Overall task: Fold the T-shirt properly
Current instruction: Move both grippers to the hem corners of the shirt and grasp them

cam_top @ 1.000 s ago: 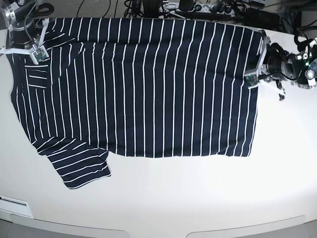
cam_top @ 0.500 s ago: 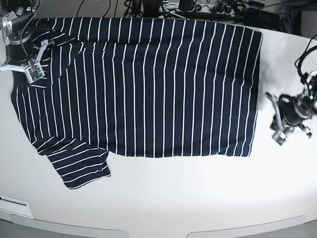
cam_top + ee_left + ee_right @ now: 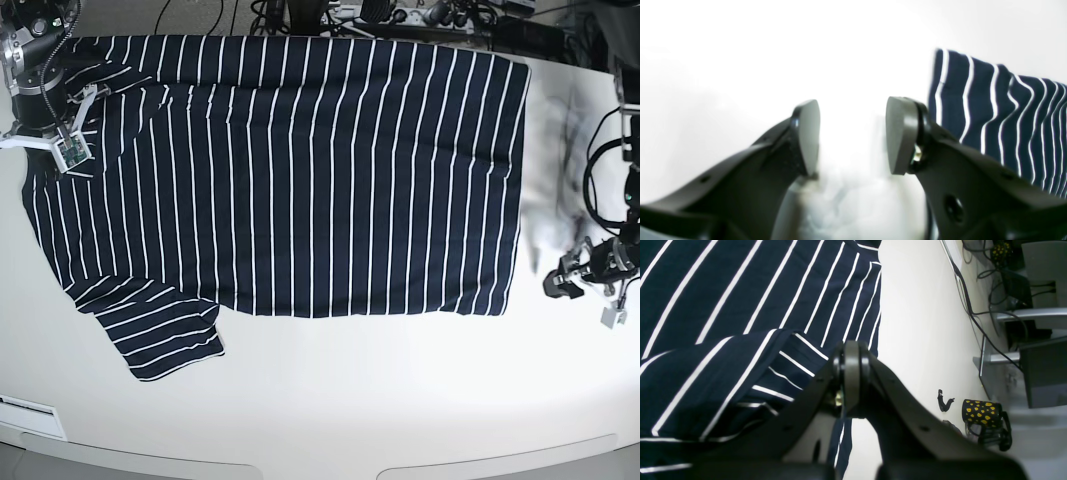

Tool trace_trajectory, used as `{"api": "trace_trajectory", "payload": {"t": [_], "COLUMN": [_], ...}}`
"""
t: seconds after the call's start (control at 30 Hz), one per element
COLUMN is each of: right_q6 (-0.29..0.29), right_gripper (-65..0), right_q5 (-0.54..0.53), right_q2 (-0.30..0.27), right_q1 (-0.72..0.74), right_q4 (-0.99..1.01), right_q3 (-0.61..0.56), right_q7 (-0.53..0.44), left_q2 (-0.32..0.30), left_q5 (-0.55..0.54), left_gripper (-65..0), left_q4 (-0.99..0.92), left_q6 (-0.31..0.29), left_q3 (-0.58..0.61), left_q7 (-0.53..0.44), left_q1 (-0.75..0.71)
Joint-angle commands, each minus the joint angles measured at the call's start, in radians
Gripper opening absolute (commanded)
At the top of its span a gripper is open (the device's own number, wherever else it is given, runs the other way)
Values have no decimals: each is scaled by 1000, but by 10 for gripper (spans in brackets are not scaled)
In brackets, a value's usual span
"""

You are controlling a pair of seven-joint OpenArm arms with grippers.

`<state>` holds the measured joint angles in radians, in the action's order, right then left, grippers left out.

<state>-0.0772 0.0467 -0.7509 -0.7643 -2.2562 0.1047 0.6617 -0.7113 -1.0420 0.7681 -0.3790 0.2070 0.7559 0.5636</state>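
The T-shirt (image 3: pixel 300 170) lies spread flat on the white table (image 3: pixel 400 400), dark navy with thin white stripes, one sleeve sticking out at the lower left. My right gripper (image 3: pixel 68 150) hovers high above its upper left corner. In the right wrist view the right gripper (image 3: pixel 851 373) is shut, and the T-shirt (image 3: pixel 740 350) lies well below the pads. My left gripper (image 3: pixel 582 295) hovers over bare table just right of the shirt's edge. Its pads (image 3: pixel 808 136) stand wide apart with nothing between them, a corner of the T-shirt (image 3: pixel 1000 110) to their right.
Cables and equipment (image 3: pixel 400 15) line the table's far edge. A black mug with yellow dots (image 3: pixel 983 410) and a small black clip (image 3: pixel 944 401) show beyond the shirt in the right wrist view. A white label (image 3: pixel 25 410) sits at the near left edge.
My left gripper moved away from above the shirt's right edge, opened, and swung toward the near right of the table. The right gripper shifted slightly nearer along the shirt's left corner.
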Motion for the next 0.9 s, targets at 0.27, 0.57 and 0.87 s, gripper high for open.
{"api": "trace_trajectory", "payload": {"t": [0.27, 0.57, 0.87], "right_q6": [10, 10, 12], "right_gripper": [-650, -650, -650], "right_q5": [-24, -24, -25], "right_q2": [-14, -14, -14], "right_q1": [17, 17, 35], "right_q4": [-16, -16, -16], "right_q3": [9, 9, 9], "right_q7": [-15, -15, -41], "left_q2": [98, 167, 157], "left_q5": [-14, -11, 39], "left_gripper": [-318, -319, -650], "left_q4": [-12, -18, -18], "left_q6": [-34, -56, -14], "left_q3": [-9, 85, 124], "left_q7": [79, 137, 133], "left_q1": [47, 47, 56]}}
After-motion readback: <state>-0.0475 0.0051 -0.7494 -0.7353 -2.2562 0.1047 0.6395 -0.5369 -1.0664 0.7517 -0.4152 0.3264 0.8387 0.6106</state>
